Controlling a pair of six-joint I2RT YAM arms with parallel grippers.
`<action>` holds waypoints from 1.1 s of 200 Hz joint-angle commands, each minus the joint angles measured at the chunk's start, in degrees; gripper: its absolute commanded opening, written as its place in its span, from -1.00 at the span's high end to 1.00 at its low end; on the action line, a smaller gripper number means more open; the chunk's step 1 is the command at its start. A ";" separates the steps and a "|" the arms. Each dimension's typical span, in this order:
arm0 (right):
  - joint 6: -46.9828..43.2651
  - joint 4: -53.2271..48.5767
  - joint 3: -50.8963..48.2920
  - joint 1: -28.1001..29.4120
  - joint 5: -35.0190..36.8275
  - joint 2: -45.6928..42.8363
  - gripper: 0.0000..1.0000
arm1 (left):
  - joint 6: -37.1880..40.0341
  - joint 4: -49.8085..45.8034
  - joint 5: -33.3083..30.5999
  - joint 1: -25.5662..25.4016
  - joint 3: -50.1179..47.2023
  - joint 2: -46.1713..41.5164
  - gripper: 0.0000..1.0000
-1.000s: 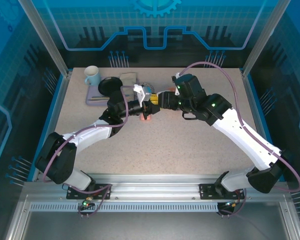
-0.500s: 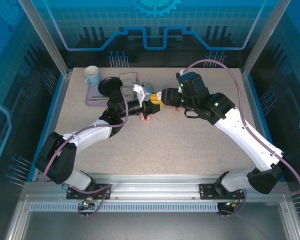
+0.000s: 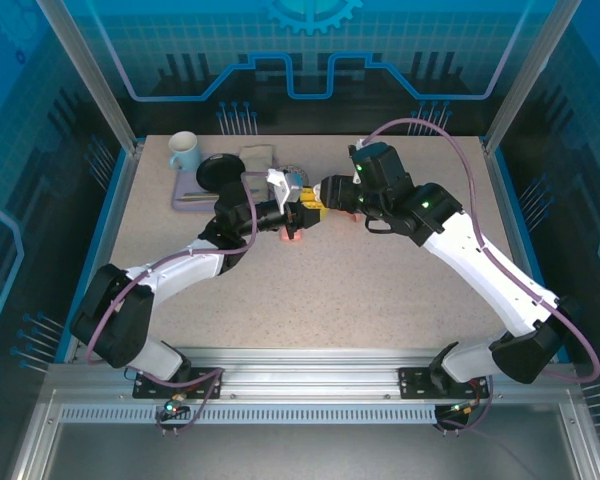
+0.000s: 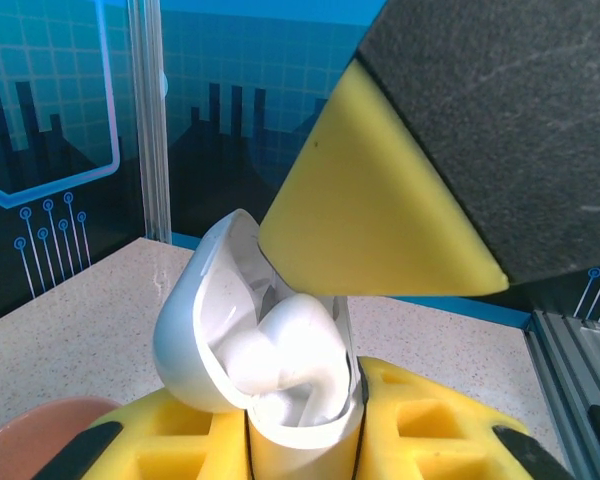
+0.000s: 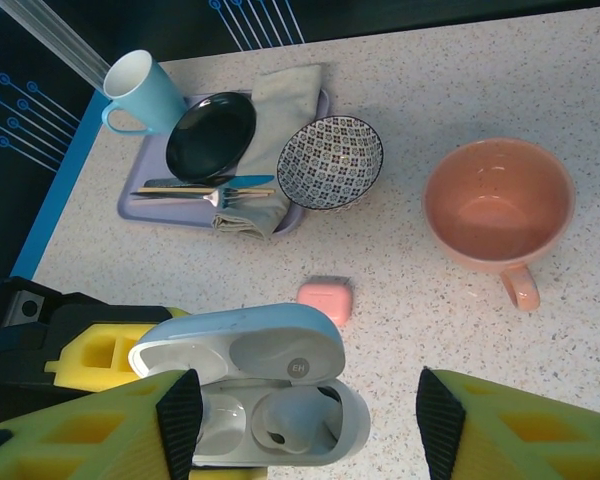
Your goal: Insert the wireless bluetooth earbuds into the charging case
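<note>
My left gripper is shut on the base of a white charging case, holding it above the table with its lid swung open. A white earbud sits in the case's right well. The left well is partly hidden by my right finger. My right gripper hovers just over the case, open, its yellow fingers spread to either side with nothing between them. A salmon-pink case lies shut on the table below.
A peach cup stands to the right of the pink case. At the back left a purple tray holds a blue mug, a black plate, a patterned bowl, a cloth and cutlery.
My right gripper has shifted a little toward the back, still over the open case. The left arm and the case have stayed put.
</note>
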 commanded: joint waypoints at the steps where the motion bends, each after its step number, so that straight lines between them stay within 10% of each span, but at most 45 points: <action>1: 1.34 0.59 -0.99 1.74 -2.33 -0.52 -0.24 | -0.09 2.77 1.34 -0.13 0.15 -0.24 1.00; 220: 2.22 0.60 -4.81 0.25 0.39 -2.28 -0.24 | -0.35 2.61 1.93 -0.13 1.29 0.00 1.00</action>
